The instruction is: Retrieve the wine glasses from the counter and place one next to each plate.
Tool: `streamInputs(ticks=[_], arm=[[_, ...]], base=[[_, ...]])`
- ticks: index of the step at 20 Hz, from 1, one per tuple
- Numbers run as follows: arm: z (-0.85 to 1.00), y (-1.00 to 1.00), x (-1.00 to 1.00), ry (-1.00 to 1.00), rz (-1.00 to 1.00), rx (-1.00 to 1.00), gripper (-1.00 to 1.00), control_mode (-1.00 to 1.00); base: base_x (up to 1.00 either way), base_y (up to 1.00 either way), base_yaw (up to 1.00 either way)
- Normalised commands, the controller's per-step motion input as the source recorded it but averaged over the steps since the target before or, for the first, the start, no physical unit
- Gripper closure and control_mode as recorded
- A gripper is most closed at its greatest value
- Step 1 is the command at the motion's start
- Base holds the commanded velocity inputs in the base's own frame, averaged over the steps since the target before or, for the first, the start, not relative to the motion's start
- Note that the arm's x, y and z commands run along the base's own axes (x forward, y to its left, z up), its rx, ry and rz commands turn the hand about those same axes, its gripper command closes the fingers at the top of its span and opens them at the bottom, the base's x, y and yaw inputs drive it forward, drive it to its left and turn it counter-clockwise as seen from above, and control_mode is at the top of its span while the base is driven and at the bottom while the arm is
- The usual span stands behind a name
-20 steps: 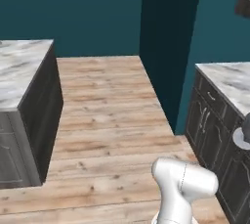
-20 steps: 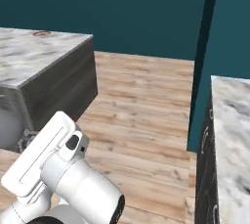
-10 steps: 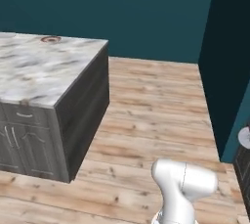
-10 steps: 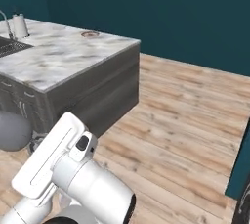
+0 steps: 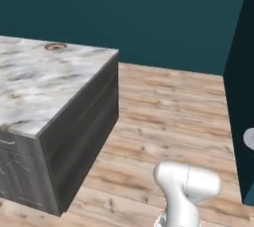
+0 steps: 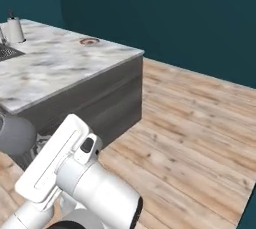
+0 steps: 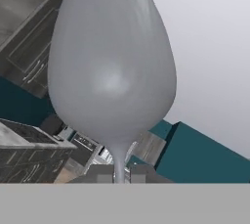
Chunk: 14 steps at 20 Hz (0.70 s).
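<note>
A smoky grey wine glass (image 7: 112, 66) looms large in the hand view, bowl up. My gripper (image 7: 118, 172) is shut on its thin stem, with one dark fingertip on each side. The foot of that glass peeks in at the right edge of the left base view (image 5: 249, 138) and its bowl at the left edge of the right base view (image 6: 14, 135). A small round plate (image 5: 55, 47) with a reddish rim lies near the far corner of the marble island (image 5: 30, 87), also seen from the right (image 6: 90, 41). I cannot tell whether the marble-topped dark cabinet (image 7: 24, 145) behind the glass is the counter.
The island (image 6: 55, 68) has dark wood-grain sides, a sink (image 6: 5, 53) and a pale canister (image 6: 16, 29) at its far left. Wooden floor (image 5: 168, 112) stretches ahead to a teal wall (image 5: 149, 13). A dark tall panel (image 5: 243, 82) stands at the right.
The base has turned, so the whole scene has slid right. The island now stands larger and nearer, and the right-hand counter has left the views. The glass stays gripped.
</note>
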Motion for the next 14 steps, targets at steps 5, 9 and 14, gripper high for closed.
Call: streamInputs(ticks=[5,9,14], arm=[[0.00,0.00,0.00,0.00,0.00,0.00,1.00,1.00],[0.00,0.00,0.00,0.00,0.00,0.00,1.00,1.00],[0.00,0.00,0.00,0.00,0.00,0.00,1.00,1.00]], base=[[1.00,-0.38,0.33],[1.00,-0.35,0.30],[1.00,-0.35,0.30]])
